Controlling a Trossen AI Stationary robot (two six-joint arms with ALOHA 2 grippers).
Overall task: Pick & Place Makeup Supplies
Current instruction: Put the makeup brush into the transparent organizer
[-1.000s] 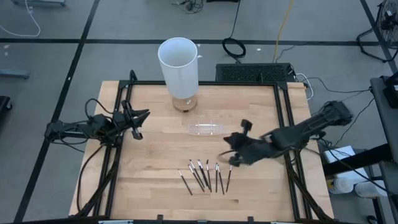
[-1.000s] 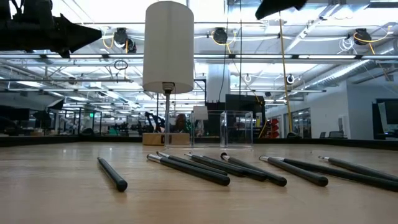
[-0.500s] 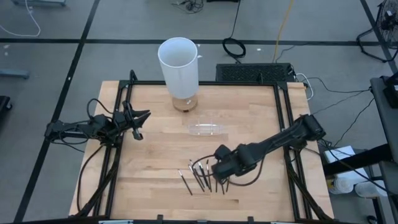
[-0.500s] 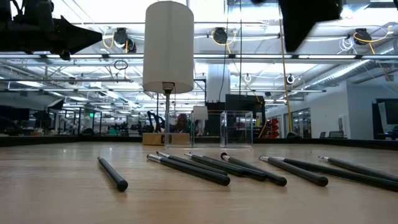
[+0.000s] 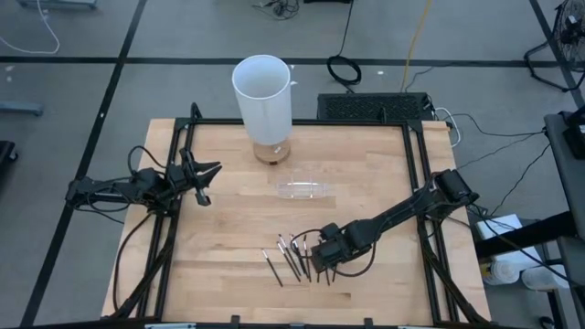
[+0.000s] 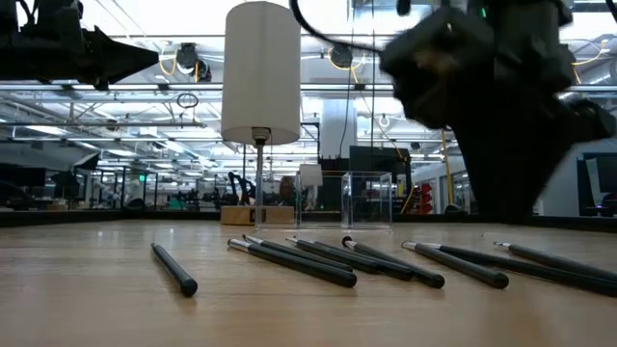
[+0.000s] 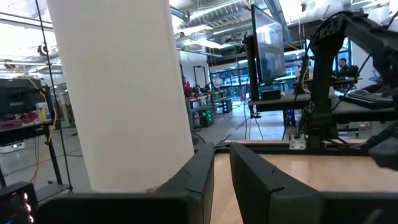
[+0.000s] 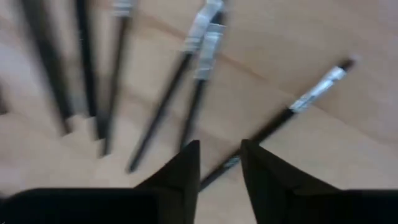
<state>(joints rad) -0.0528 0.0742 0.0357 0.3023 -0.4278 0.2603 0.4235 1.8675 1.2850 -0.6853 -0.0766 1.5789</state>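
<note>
Several thin dark makeup sticks (image 5: 294, 259) with pale tips lie side by side on the wooden table near its near edge; they also show in the low view (image 6: 328, 260) and the right wrist view (image 8: 186, 68). My right gripper (image 5: 317, 254) hangs over their right part, pointing down, open. In its wrist view its fingers (image 8: 219, 165) stand on either side of one stick (image 8: 292, 109), above it. My left gripper (image 5: 205, 180) waits at the table's left side, open by a narrow gap (image 7: 222, 171), holding nothing.
A tall white cylinder (image 5: 262, 91) stands on a small base at the far middle of the table, close before the left gripper (image 7: 118, 93). A small clear tray (image 5: 303, 190) lies at mid-table. Black frame rails (image 5: 416, 183) run along the left and right edges.
My right gripper has swung from beyond the sticks' right part toward the table's near edge and come down over them. The sticks lie as before.
</note>
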